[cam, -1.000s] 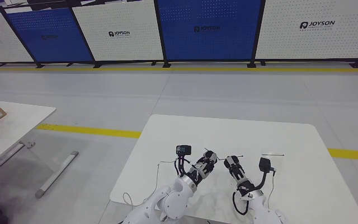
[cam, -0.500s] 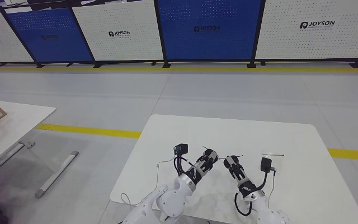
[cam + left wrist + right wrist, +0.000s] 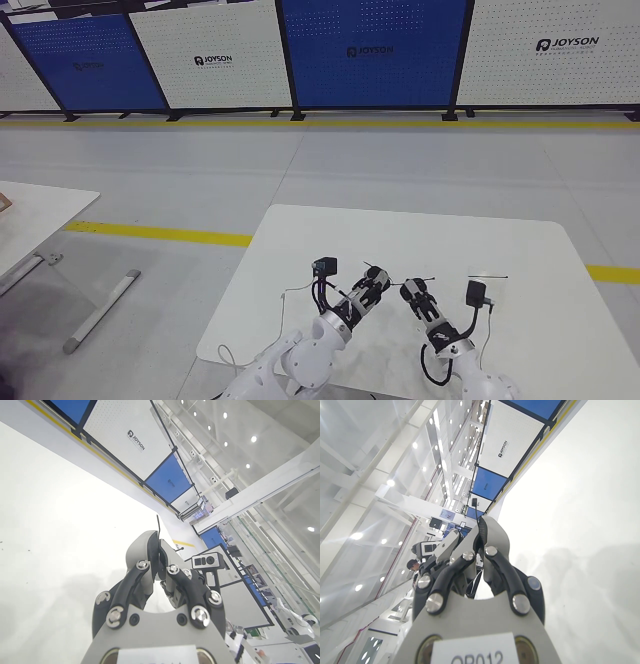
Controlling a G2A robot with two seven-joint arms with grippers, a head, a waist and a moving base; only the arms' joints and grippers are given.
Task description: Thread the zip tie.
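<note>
At the near edge of the white table [image 3: 480, 240], you have both arms side by side, close together but apart. Your left gripper [image 3: 372, 285] is clenched, its two pads pressed together on a thin black zip tie tail [image 3: 158, 523]. The tail pokes out past the fingertips of that gripper [image 3: 158, 540] and points out over the table. Just to its right, your right gripper [image 3: 412, 290] is likewise clamped tight. It pinches a black strip that ends in a small square zip tie head [image 3: 474, 502], standing clear above the tips of that gripper [image 3: 480, 527]. You cannot tell from these views whether tail and head belong to one tie.

The tabletop is plain white with a few dark specks. Off to the left stands a second white table [image 3: 40, 210]. A yellow floor line [image 3: 150, 233] runs across the grey floor behind, and blue and white panels [image 3: 375, 50] close off the back of the room.

To the right of the right gripper, a spare zip tie [image 3: 488, 277] lies flat on the table, near that arm but not touching it.
</note>
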